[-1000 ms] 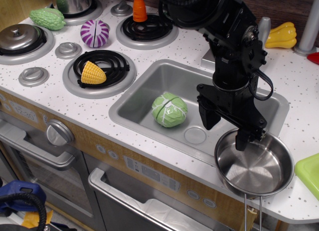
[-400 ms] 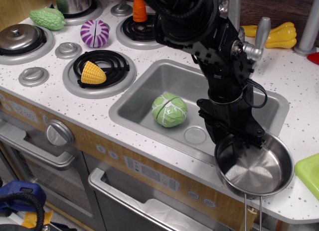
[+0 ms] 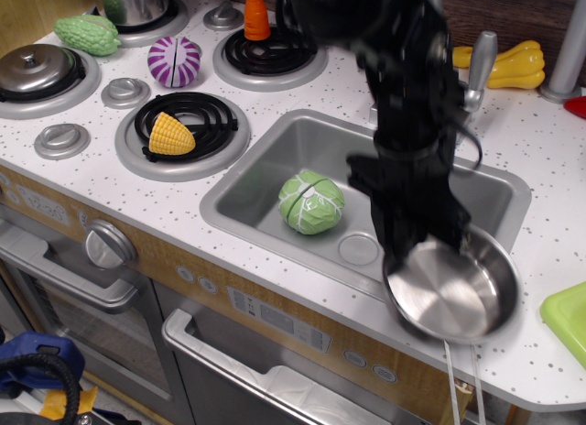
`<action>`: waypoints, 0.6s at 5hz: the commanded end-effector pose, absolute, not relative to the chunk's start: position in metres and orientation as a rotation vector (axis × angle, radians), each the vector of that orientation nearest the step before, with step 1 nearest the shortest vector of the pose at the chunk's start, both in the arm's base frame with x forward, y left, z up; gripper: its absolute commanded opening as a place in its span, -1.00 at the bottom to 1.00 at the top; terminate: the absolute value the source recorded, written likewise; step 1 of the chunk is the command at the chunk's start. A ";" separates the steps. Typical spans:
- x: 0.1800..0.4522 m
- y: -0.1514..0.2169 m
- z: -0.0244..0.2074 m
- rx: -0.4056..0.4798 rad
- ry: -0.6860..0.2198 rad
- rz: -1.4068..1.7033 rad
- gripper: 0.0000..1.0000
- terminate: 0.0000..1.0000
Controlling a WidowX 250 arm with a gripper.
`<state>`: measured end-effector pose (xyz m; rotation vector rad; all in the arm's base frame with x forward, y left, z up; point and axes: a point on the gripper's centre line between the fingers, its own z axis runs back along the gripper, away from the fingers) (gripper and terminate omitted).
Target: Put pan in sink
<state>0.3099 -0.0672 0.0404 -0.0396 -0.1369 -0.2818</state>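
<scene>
We see one pan, shiny and round, tilted and blurred at the near right corner of the sink, its bowl hanging over the bench edge and the sink's rim. Its thin wire handle runs down out of the picture. The black arm comes down from above and its fingers meet the pan's far rim; they are blurred, but they are clenched on the rim.

The one sink holds a single green cabbage, left of the round drain and near the arm.

On the stove side we count four burners. One carries a corn cob, one a lidded grey pot, one a tall steel pot, and one an orange carrot. Between them lie a purple striped vegetable and a bumpy green gourd.

Behind the sink stands a faucet handle, with a yellow pepper beyond it. A lime-green plate sits at the right edge, just beside the pan.
</scene>
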 end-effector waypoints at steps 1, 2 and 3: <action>0.344 -0.031 0.083 0.011 -0.231 -0.269 -1.00 -1.00; 0.352 -0.016 0.076 0.022 -0.270 -0.274 -1.00 -1.00; 0.368 -0.001 0.065 0.050 -0.327 -0.251 -1.00 -1.00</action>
